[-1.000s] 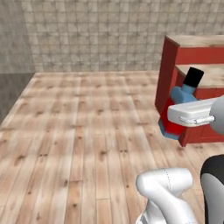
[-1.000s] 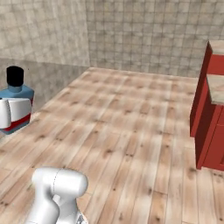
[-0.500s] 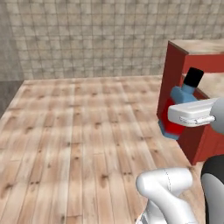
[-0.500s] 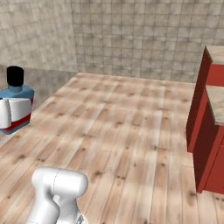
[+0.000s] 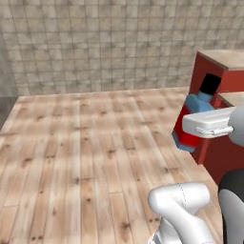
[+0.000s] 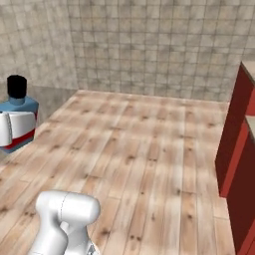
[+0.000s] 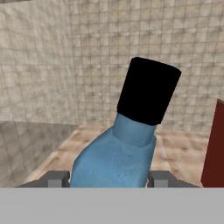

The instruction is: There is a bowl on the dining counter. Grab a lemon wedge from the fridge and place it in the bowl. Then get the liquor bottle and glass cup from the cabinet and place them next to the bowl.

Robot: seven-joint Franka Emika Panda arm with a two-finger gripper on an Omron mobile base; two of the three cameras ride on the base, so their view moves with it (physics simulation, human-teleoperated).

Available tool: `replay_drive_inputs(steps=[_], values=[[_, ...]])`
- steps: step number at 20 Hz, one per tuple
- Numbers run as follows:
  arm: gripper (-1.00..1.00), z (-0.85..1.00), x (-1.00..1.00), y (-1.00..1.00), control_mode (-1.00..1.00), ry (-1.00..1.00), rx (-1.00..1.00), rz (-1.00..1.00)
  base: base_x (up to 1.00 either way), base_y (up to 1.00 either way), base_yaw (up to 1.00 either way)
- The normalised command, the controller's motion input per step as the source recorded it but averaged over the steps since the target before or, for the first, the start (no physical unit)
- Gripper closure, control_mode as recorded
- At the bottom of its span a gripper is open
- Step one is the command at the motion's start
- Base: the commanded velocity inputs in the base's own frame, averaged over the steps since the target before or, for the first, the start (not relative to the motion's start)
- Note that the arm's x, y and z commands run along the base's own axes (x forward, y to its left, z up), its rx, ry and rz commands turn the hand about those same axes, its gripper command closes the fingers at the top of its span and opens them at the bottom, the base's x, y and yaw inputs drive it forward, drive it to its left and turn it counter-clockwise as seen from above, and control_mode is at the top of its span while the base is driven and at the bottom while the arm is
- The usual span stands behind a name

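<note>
My gripper (image 5: pixel 200 126) is shut on the liquor bottle (image 5: pixel 196 106) and holds it in the air, tilted, over the wooden floor. The bottle has a red body, a blue shoulder and a black cap. In the right base view the liquor bottle (image 6: pixel 21 105) hangs at the left edge, with the gripper (image 6: pixel 14 128) across its body. In the hand view the liquor bottle (image 7: pixel 118 157) stands between the two fingertips (image 7: pixel 54 178). A red-fronted counter with a beige top (image 5: pixel 224 71), apparently the dining counter, stands at the right. The bowl, lemon wedge, fridge, glass cup and cabinet are out of view.
A wide plank floor (image 5: pixel 90 143) stretches ahead to a tiled wall (image 5: pixel 105 43). The red counter front (image 6: pixel 234 144) lines the right side in the right base view. A tiled wall (image 6: pixel 35 45) also runs along the left.
The whole picture has shifted, so the base has moved: the tiled wall looms larger and the red counter has slid right. The bottle stays in the gripper as before.
</note>
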Motion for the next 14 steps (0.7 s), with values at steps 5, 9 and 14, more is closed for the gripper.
replay_drive_inputs(steps=[5,9,14], values=[[1.0,0.0,0.0,0.0,1.0,0.0,0.0,0.0,1.0,0.37,-0.11],[1.0,0.0,0.0,0.0,1.0,0.0,0.0,0.0,1.0,0.36,-0.11],[1.0,0.0,0.0,0.0,1.0,0.0,0.0,0.0,1.0,0.37,-0.12]])
